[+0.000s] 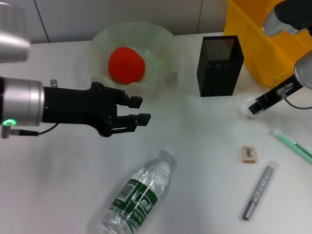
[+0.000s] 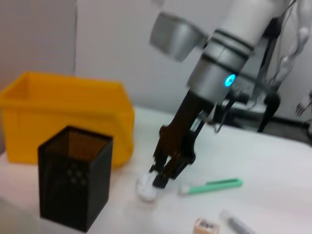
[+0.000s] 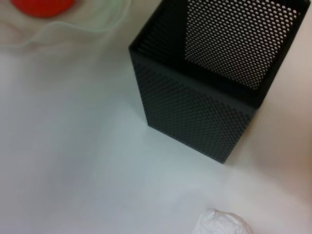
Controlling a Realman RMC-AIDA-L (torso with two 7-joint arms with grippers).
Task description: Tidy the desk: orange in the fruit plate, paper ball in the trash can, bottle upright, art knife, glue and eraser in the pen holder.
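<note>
White desk [image 1: 195,146] — pale wall panels [image 1: 122,12] behind yellow trash can [image 1: 253,34].

Bright, even light (soft shadows), slightly blurred wrist views

Red-orange orange [image 1: 126,64] in pale-green fruit plate [image 1: 161,63], yellow trash can [image 1: 258,44], black mesh pen holder [image 1: 219,66], white paper ball [image 1: 247,110], green-labelled bottle [image 1: 136,197].
</note>
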